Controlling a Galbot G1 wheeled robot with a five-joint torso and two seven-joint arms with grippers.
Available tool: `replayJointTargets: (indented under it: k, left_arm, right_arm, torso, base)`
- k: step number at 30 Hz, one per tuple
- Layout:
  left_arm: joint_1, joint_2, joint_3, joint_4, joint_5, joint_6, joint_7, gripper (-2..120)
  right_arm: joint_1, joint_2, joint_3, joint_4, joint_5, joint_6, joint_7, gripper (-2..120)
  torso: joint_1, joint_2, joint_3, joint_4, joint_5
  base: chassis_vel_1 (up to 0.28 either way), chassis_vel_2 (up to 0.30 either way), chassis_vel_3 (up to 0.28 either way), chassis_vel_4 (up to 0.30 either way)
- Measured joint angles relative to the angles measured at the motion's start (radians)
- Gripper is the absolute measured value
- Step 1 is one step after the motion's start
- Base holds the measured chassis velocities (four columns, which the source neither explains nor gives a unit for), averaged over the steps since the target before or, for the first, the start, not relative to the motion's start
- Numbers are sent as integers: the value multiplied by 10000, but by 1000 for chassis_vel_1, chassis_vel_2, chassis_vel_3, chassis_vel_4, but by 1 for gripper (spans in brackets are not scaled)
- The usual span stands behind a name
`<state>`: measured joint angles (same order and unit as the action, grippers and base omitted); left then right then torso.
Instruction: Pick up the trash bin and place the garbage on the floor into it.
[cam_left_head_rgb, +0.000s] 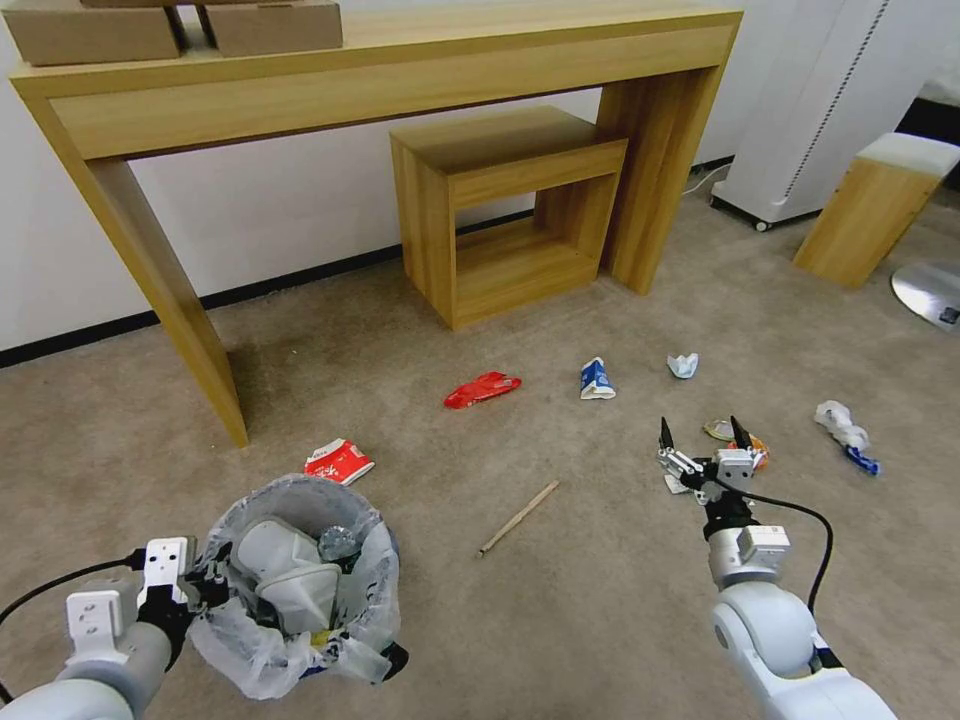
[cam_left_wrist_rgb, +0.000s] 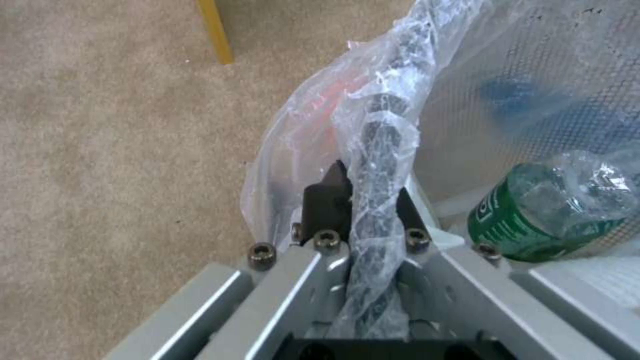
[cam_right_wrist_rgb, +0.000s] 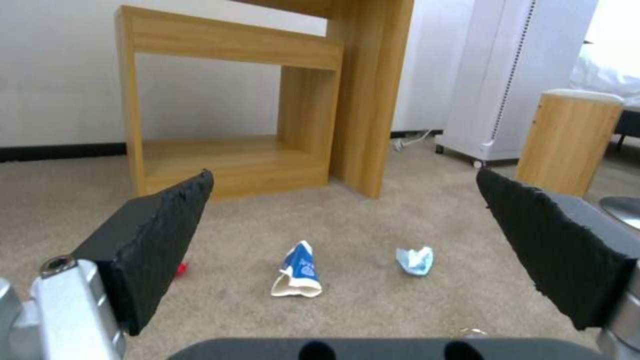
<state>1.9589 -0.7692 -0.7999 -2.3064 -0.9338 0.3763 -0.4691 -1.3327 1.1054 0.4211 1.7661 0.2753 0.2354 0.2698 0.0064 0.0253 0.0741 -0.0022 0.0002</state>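
Gripping the bag-wrapped rim, the left gripper (cam_left_wrist_rgb: 363, 200) pinches the small round trash bin lined with crinkly translucent plastic (cam_left_head_rgb: 300, 590), black fingers (cam_left_wrist_rgb: 328, 202) on either side of the rim. Just inside the bin beside that gripper lies a clear bottle with a green label (cam_left_wrist_rgb: 553, 210), with white slippers (cam_left_head_rgb: 285, 575) in the bin too. Between the two grippers on the beige carpet: a crushed red-white cup (cam_left_head_rgb: 339, 461), a red wrapper (cam_left_head_rgb: 482, 389), a wooden stick (cam_left_head_rgb: 518, 517). Right gripper (cam_left_head_rgb: 705, 437) hangs with jaws spread wide, holding nothing. Ahead of it lie a blue-white carton (cam_right_wrist_rgb: 298, 272) and crumpled pale paper (cam_right_wrist_rgb: 415, 260); an orange wrapper (cam_left_head_rgb: 722, 431) sits just beside its fingertips.
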Motion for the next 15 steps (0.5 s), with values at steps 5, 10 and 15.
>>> replayJointTargets:
  k: [5, 10, 15]
  left_arm:
    - [23, 64, 47, 21, -9, -21, 14, 0]
    - [13, 119, 117, 51, -15, -45, 16, 0]
    - [11, 174, 160, 64, -5, -56, 8, 0]
  right_arm:
    - [23, 92, -69, -40, -24, 6, -8, 100]
    - [31, 79, -101, -60, -7, 2, -17, 100]
    - [46, 14, -107, -49, 32, 6, -31, 100]
  torso:
    - [0, -2, 0, 0, 0]
    - [-1, -1, 0, 0, -2]
    - [0, -1, 0, 3, -5]
  base:
    - [83, 64, -73, -57]
    - [184, 172, -187, -186]
    - [225, 239, -221, -239]
